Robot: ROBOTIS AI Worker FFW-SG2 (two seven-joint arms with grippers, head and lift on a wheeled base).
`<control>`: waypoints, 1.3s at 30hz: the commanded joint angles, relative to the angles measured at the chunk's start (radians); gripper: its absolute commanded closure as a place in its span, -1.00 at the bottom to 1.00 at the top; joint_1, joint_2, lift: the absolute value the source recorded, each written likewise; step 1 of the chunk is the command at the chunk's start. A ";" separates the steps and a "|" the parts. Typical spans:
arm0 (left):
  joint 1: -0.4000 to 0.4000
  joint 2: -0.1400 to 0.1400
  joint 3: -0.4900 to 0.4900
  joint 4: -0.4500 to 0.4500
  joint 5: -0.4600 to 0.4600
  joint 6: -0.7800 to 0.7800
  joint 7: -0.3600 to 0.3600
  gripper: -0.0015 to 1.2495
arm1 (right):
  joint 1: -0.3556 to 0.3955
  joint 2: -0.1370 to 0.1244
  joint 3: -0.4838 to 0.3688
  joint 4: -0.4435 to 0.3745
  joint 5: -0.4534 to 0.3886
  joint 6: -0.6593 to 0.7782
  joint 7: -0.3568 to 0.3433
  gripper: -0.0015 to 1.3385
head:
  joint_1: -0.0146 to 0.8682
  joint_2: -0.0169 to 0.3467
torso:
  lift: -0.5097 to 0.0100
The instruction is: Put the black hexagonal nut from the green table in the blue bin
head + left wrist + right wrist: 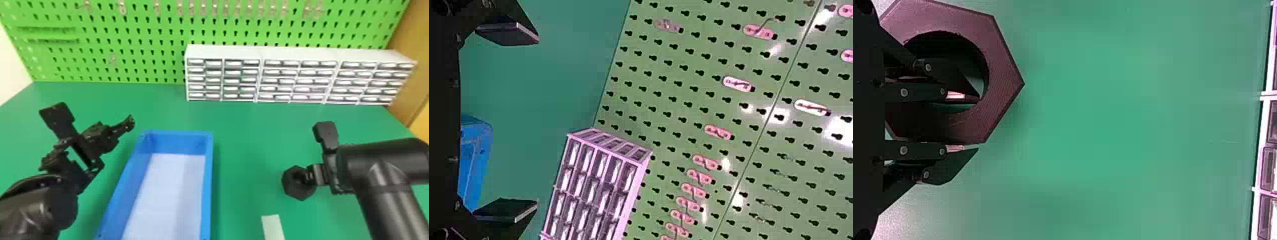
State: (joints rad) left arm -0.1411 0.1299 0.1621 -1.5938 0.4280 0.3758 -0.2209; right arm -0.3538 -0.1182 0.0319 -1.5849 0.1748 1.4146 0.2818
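Over on the right of the head view, I have my right gripper holding the black hexagonal nut by its ring. The nut sits to the right of the blue bin, apart from it; whether it touches the green table, I can't tell. Near me lies a pale strip, between bin and right arm. My left gripper is on the bin's other side. At the back stand the white drawer units, against the green pegboard.

Left wrist view: the two flat fingers are wide apart with nothing between their tips. Past them I see a corner of the bin, the drawers and the pegboard with its hooks.

Right wrist view: one finger goes through the nut's hole, the other lies outside, and they are clamped on the wall between.
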 commanded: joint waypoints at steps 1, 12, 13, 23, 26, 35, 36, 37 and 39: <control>0.000 0.001 0.000 0.000 0.000 0.000 0.000 -0.80 | -0.001 -0.001 -0.001 -0.001 0.000 0.000 0.000 0.43 | 0.54 -0.73 | 0.58; 0.003 -0.001 0.004 0.000 0.000 0.000 0.000 -0.80 | -0.010 -0.011 -0.007 -0.015 0.008 -0.010 0.000 0.43 | 0.54 -0.73 | 0.58; 0.003 0.001 0.004 0.000 0.000 0.000 0.000 -0.80 | -0.010 -0.012 -0.007 -0.023 0.015 -0.014 0.000 0.43 | 0.54 -0.73 | 0.58; 0.003 0.001 0.005 0.000 0.000 0.000 0.000 -0.80 | -0.025 -0.023 0.016 -0.067 0.097 -0.037 0.000 0.43 | 0.54 -0.73 | 0.58; 0.003 0.001 0.004 0.000 0.000 0.000 0.000 -0.80 | -0.028 -0.024 0.017 -0.075 0.098 -0.048 0.000 0.43 | 0.54 -0.73 | 0.58; 0.006 -0.001 0.005 0.000 0.000 0.000 0.000 -0.80 | -0.036 -0.029 0.042 -0.116 0.129 -0.103 0.000 0.43 | 0.54 -0.73 | 0.58; 0.006 0.001 0.007 0.000 0.000 0.000 0.000 -0.80 | -0.037 -0.029 0.043 -0.121 0.130 -0.112 0.000 0.43 | 0.54 -0.73 | 0.58; 0.006 0.001 0.007 0.000 0.000 0.000 0.000 -0.80 | -0.037 -0.031 0.043 -0.125 0.130 -0.125 0.000 0.43 | 0.54 -0.73 | 0.58; 0.006 -0.001 0.007 0.000 0.000 0.000 0.000 -0.80 | -0.039 -0.031 0.043 -0.132 0.127 -0.149 0.000 0.43 | 0.54 -0.73 | 0.58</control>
State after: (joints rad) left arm -0.1350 0.1301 0.1681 -1.5938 0.4280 0.3758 -0.2209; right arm -0.3897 -0.1476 0.0721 -1.7015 0.3007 1.3061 0.2821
